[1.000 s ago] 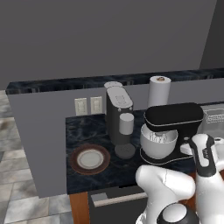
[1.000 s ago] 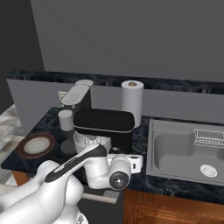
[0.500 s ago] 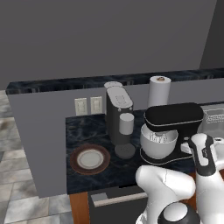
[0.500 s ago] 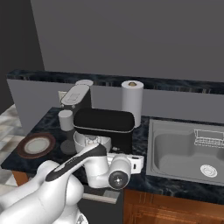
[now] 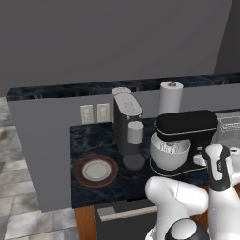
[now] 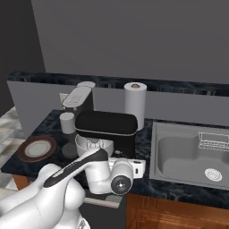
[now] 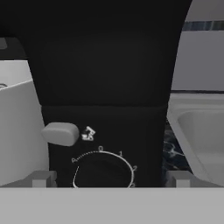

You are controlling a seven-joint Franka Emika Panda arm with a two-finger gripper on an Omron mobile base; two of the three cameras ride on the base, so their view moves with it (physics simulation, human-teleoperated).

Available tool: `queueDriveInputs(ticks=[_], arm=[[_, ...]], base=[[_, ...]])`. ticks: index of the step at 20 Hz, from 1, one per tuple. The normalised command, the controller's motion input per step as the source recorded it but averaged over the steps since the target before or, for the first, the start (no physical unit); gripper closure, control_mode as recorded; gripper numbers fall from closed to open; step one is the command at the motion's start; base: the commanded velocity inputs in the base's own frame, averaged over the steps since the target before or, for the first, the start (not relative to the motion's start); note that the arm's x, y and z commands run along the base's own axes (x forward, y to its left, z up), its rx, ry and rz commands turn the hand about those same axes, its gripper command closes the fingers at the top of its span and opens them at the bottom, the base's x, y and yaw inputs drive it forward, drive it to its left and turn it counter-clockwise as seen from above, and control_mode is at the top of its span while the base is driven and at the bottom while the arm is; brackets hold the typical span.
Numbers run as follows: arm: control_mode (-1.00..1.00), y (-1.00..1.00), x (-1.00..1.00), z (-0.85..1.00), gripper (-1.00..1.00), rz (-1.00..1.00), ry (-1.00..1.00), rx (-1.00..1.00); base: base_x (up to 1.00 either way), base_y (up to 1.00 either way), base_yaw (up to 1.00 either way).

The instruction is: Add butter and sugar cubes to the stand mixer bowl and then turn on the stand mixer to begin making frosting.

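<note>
The black stand mixer stands on the dark counter with the off-white stand mixer bowl under its head. Up close, the mixer's side faces the hand, showing a grey lever and a numbered speed dial. The bowl's wall is at the left. My gripper is open, its tips standing wide on either side of the dial without touching it. My hand sits low at the mixer's right side. The butter and sugar cubes are out of view.
A tall grey coffee machine stands left of the mixer. A brown-rimmed plate lies further left. A paper towel roll stands behind. The sink lies right of the mixer.
</note>
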Motion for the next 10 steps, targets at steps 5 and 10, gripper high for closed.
queueDriveInputs(ticks=[5,10], arm=[[-1.0,0.17,0.02,-0.01,-1.0,0.0,0.0,0.0],[-1.0,0.21,0.13,-0.03,-1.0,0.0,0.0,0.0]], base=[[0.0,0.0,0.0],[0.0,0.0,0.0]])
